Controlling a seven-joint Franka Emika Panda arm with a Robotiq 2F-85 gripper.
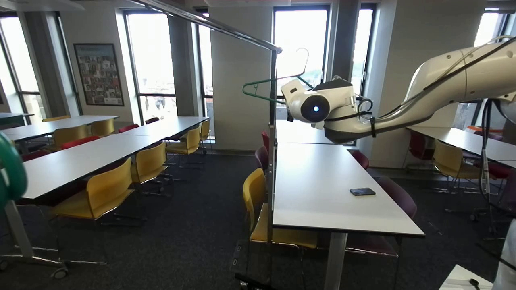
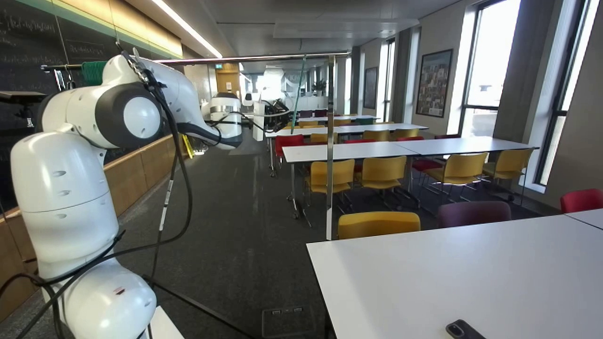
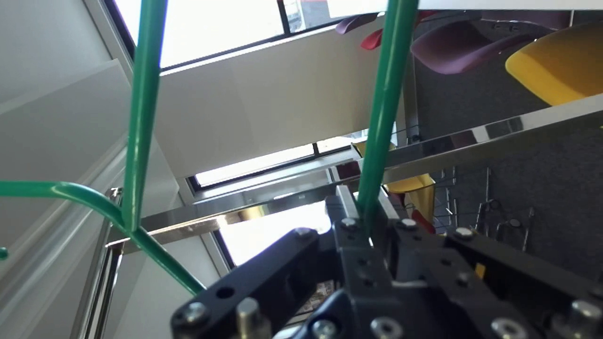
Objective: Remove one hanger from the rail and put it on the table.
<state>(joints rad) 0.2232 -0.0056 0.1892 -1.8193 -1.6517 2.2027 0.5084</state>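
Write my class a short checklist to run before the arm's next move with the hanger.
1. Claw gripping hanger: ok; it looks closed around the wire.
2. Hook off rail: ok; in an exterior view it shows beyond the rail's end.
3. Hanger over table: not ok; in an exterior view it shows to the side of the table.
4. Hanger clear of post: cannot tell; they overlap in the wrist view.
5. Table free of obstacles: not ok; a phone lies on it.
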